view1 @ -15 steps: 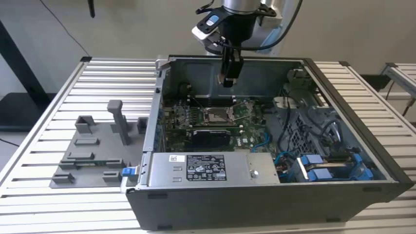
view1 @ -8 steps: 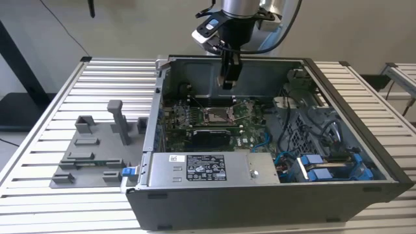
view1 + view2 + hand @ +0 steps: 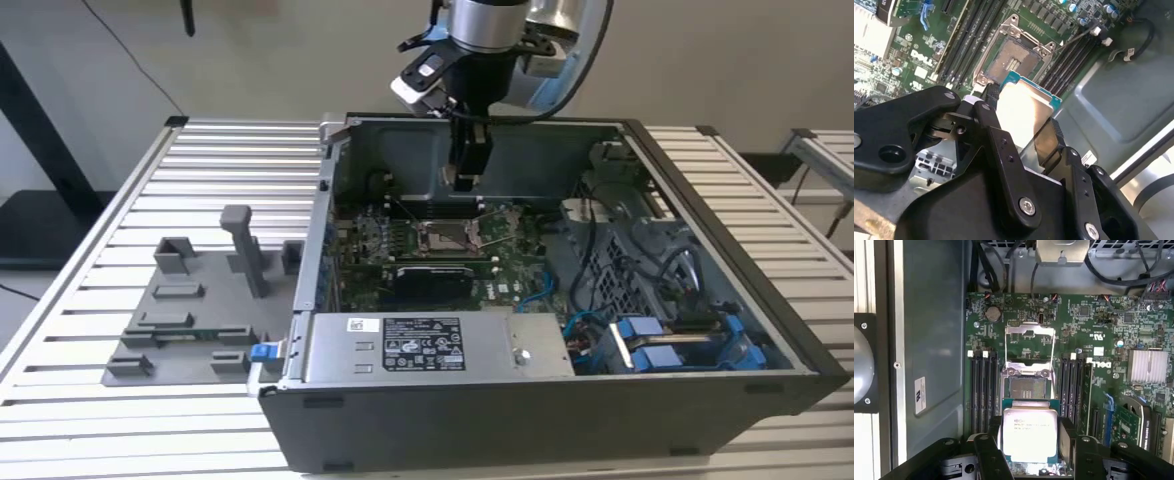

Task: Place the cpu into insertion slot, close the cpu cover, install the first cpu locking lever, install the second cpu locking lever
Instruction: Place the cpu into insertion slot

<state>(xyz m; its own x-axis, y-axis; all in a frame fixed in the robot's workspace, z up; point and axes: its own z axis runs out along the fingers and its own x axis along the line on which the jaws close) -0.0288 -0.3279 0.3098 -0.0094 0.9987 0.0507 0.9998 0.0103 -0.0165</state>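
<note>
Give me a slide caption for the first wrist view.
Gripper holding the small square silvery-topped cpu near the dark square insertion slot, silvery cover frame flipped open.

cpu [image 3: 1030,432] seemingly near bare insertion slot [image 3: 1026,388]

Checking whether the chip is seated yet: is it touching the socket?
Apart. In the exterior view the gripper hangs well above the socket; in the first wrist view it grips the chip, socket bare.

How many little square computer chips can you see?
1. The cpu is held in the gripper, above the motherboard near the uncovered insertion slot. More could be hidden elsewhere in the case.
</note>
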